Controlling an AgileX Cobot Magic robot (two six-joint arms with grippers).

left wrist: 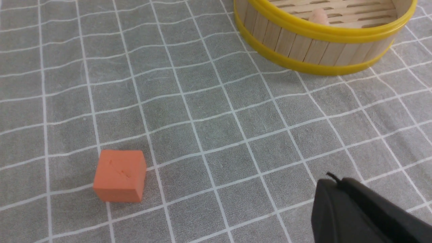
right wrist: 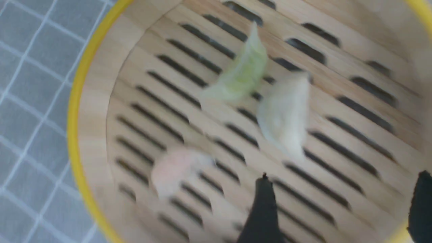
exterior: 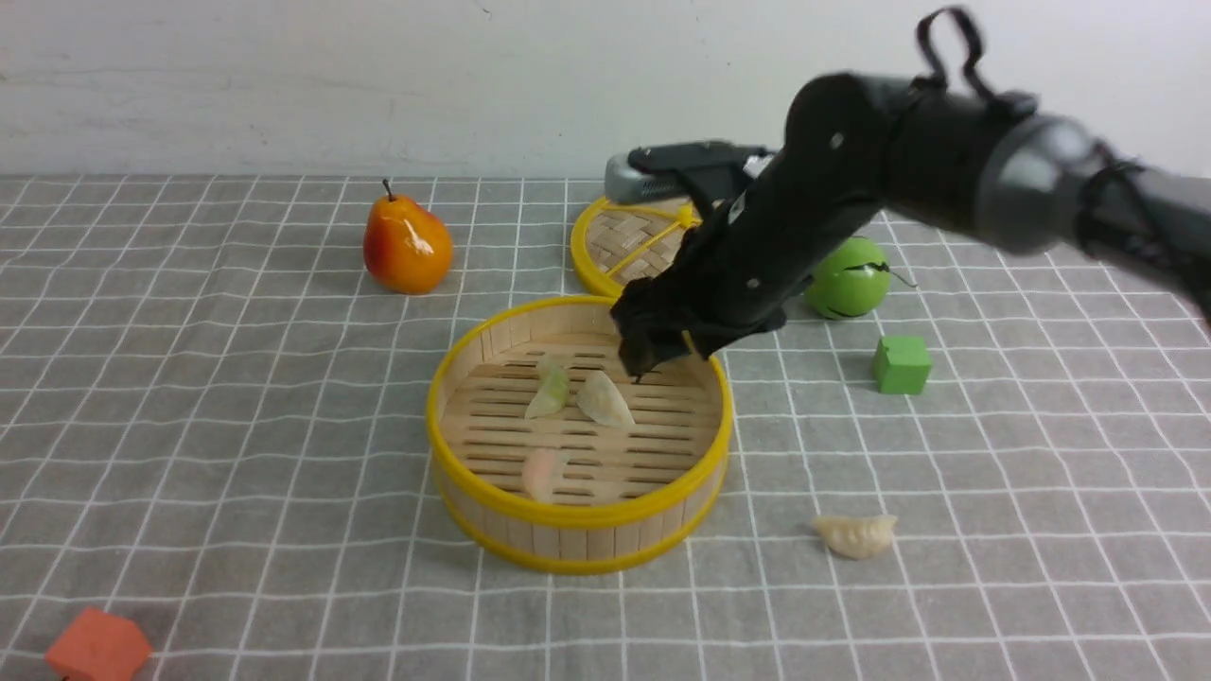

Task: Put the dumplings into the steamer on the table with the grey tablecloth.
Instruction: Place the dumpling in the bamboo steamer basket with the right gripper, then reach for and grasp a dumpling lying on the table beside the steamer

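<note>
Grey tablecloth across surface; steamer at centre with green dumpling, cream dumpling and pinkish dumpling inside, fourth dumpling outside near its right. Right end effector above steamer floor, spread wide, empty. Probably light, soft, slippery: pinch across plump belly.

This looks like a robot lab, not a kitchen. A table with a grey grid cloth stands against a bare white wall. On it are a toy pear, a green cube and a steamer, under a black robot arm.
</note>
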